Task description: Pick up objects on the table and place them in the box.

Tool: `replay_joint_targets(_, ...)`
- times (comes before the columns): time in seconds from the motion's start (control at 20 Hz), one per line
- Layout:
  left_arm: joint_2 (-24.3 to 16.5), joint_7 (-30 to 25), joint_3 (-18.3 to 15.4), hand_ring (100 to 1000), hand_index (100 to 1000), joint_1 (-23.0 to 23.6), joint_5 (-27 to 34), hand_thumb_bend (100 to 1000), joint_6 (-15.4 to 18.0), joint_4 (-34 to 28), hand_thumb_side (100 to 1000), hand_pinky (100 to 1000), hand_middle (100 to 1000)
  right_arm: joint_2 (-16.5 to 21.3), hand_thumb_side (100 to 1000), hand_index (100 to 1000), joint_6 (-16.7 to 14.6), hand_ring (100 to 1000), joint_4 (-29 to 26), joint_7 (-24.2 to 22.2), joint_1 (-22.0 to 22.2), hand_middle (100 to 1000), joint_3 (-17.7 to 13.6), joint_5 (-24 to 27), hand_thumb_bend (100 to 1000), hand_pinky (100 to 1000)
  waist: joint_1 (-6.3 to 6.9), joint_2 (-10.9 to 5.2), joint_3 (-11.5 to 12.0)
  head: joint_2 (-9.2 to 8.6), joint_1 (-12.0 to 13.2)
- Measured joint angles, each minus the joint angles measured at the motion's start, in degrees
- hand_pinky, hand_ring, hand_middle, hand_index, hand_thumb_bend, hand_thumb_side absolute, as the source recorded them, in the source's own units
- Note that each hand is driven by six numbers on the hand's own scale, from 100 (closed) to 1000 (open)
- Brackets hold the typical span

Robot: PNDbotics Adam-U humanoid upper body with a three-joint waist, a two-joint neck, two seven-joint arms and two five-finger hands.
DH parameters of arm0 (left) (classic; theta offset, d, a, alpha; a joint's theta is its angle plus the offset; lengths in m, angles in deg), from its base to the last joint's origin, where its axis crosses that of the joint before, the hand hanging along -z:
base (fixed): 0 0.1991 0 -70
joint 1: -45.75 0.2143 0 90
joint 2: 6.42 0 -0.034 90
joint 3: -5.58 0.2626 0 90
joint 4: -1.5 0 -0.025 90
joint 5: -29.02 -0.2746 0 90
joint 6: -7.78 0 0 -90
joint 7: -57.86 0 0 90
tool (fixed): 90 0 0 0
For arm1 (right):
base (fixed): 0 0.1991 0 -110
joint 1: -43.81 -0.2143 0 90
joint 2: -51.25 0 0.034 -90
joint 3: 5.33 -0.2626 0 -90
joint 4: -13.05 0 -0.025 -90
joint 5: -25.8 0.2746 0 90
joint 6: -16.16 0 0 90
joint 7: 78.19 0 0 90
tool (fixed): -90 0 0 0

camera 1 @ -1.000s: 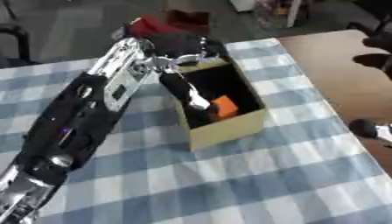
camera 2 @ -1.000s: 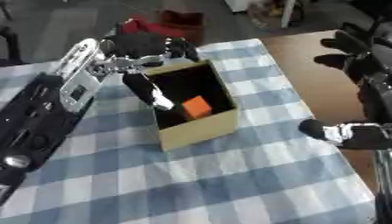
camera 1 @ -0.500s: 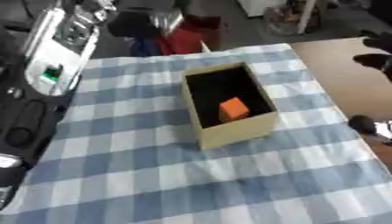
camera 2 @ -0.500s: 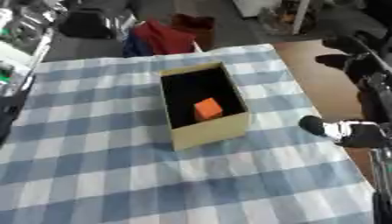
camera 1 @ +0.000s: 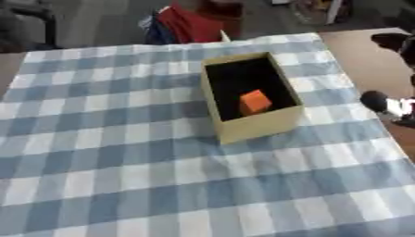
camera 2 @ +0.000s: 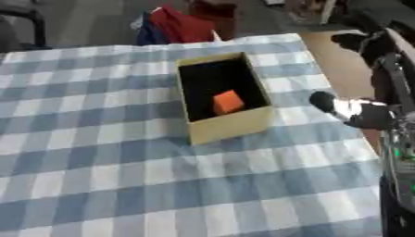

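A tan cardboard box [camera 1: 258,125] with a dark inside stands upright on the blue-and-white checked tablecloth [camera 1: 122,152], a little right of the middle. An orange cube [camera 1: 254,102] lies on the box's floor toward its near end. My right hand [camera 2: 356,113] shows at the right edge beside the box and apart from it. Its thumb points left, its fingers [camera 2: 361,41] rise further back, and it is open and holds nothing. My left hand shows in neither view.
A red and blue bundle [camera 1: 185,25] lies on the floor beyond the table's far edge. Bare brown tabletop [camera 1: 356,51] shows to the right of the cloth. My right arm [camera 2: 397,152] runs down the right edge.
My left arm, which hung over the box's far end a second ago, has drawn back to the upper left and out of view. The orange cube stays in the box. The camera has shifted.
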Motion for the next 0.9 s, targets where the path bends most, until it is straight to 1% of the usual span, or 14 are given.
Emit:
replay_joint_targets(0.05,-1.4,4.4,-1.6,785,822,-0.5,-0.8,504,2.5,0.0,448,768,805,0.2,589,1000,0.1,803,0.0,0.2,0.3,879,-0.1,0.0,793,853,-0.08,-0.23,0.5,0.51,-0.4)
replay_joint_targets(0.15,-4.7,13.1,-4.5,792,816,-2.8,-3.2,592,7.2,-0.2,497,793,812,0.5,588,1000,0.2,803,0.0,0.5,0.9,879,-0.4,-0.1,795,852,-0.09,-0.80,1.5,1.56,-1.1)
replay_joint_targets(0.2,-6.4,16.8,-5.6,794,816,-4.1,-4.7,609,9.2,-0.3,518,802,817,0.6,589,1000,0.3,803,0.0,0.6,1.2,879,-0.5,-0.1,795,852,-0.07,-1.09,2.0,2.02,-1.4)
replay_joint_targets(0.25,-8.2,19.0,-6.6,796,818,-6.1,-6.1,621,10.2,-0.4,539,812,822,0.8,591,1000,0.3,803,0.0,0.7,1.5,879,-0.5,-0.1,794,853,-0.08,-1.39,2.6,2.31,-1.7)
replay_joint_targets(0.3,-10.1,19.2,-7.5,800,819,-8.2,-7.4,632,9.9,-0.4,554,820,827,0.9,591,1000,0.4,803,0.0,0.7,1.6,879,-0.5,-0.2,794,853,-0.08,-1.70,3.1,2.58,-1.9)
replay_joint_targets(0.35,-11.9,19.2,-8.4,804,821,-10.3,-8.5,621,9.9,-0.4,573,829,833,1.0,593,1000,0.4,803,0.1,0.7,1.9,879,-0.5,-0.2,792,853,-0.07,-1.94,3.5,2.62,-2.0)
replay_joint_targets(0.45,-15.6,19.0,-9.6,805,821,-14.2,-10.3,562,10.1,-0.6,593,836,844,1.3,592,1000,0.4,803,0.4,0.8,2.4,879,-0.5,-0.3,793,853,0.06,-2.45,4.1,2.84,-2.1)
replay_joint_targets(0.5,-17.3,18.8,-9.9,810,823,-16.0,-11.1,501,10.3,-0.7,610,838,854,1.5,592,1000,0.3,803,0.5,0.8,2.6,879,-0.5,-0.4,792,853,0.12,-2.74,4.3,3.00,-2.0)
replay_joint_targets(0.55,-19.0,18.6,-9.9,808,820,-17.5,-11.9,462,10.5,-0.7,612,843,854,1.6,592,1000,0.3,803,0.6,0.8,2.8,879,-0.5,-0.4,793,853,0.18,-3.03,4.4,3.05,-2.0)
replay_joint_targets(0.6,-20.5,18.3,-9.8,807,818,-18.8,-12.8,389,10.8,-0.8,576,851,850,1.8,596,1000,0.3,803,0.7,0.8,3.0,879,-0.5,-0.4,794,853,0.24,-3.27,4.6,3.06,-2.0)
replay_joint_targets(0.7,-22.7,17.0,-8.6,823,823,-21.2,-14.5,303,12.1,-0.9,582,861,861,2.0,596,1000,0.3,803,1.0,0.8,3.2,879,-0.5,-0.4,794,853,0.41,-3.62,4.9,3.06,-2.0)
replay_joint_targets(0.75,-23.5,16.0,-7.9,842,851,-22.0,-15.3,278,13.1,-1.0,541,887,875,2.1,597,1000,0.3,803,1.1,0.8,3.4,879,-0.5,-0.5,795,853,0.51,-3.78,5.0,3.06,-2.0)
replay_joint_targets(0.8,-24.2,14.9,-7.3,841,853,-22.6,-16.1,274,14.2,-1.1,523,900,873,2.2,598,1000,0.3,803,1.2,0.8,3.5,879,-0.5,-0.5,794,853,0.61,-3.95,5.1,3.06,-2.1)
replay_joint_targets(0.9,-24.8,13.1,-6.5,821,841,-23.4,-17.2,277,16.0,-1.1,526,906,862,2.3,598,1000,0.3,803,1.3,0.8,3.7,879,-0.5,-0.5,795,853,0.70,-4.18,5.3,3.06,-2.2)
